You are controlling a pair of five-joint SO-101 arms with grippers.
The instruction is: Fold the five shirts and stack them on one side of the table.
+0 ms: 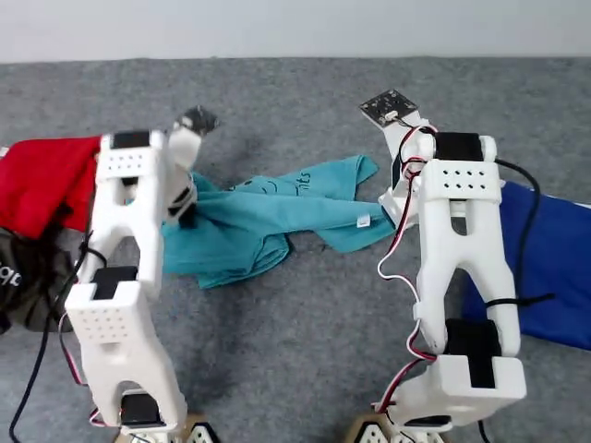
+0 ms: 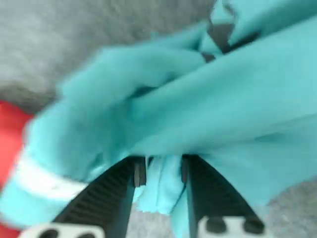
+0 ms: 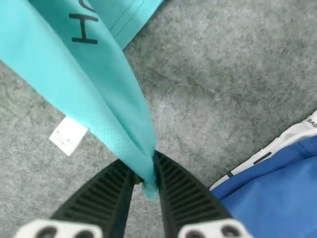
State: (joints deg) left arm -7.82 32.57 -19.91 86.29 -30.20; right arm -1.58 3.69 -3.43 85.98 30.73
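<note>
A teal shirt (image 1: 277,214) lies crumpled between the two arms on the grey table. My left gripper (image 2: 159,179) is shut on a bunch of its cloth (image 2: 188,99) at the shirt's left end, near the red shirt (image 1: 46,180). My right gripper (image 3: 147,182) is shut on a folded teal edge (image 3: 89,79) at the shirt's right end, with a white tag (image 3: 68,135) hanging from the cloth. A blue shirt (image 1: 554,268) lies flat at the right, partly under the right arm (image 1: 462,240). A dark shirt (image 1: 23,277) sits bunched at the left edge.
Bare grey carpet-like table surface (image 1: 305,341) spreads in front of the teal shirt, between the arm bases. More of it lies behind the shirt up to the white wall (image 1: 295,28). The blue shirt's white-trimmed collar (image 3: 277,148) is close to my right gripper.
</note>
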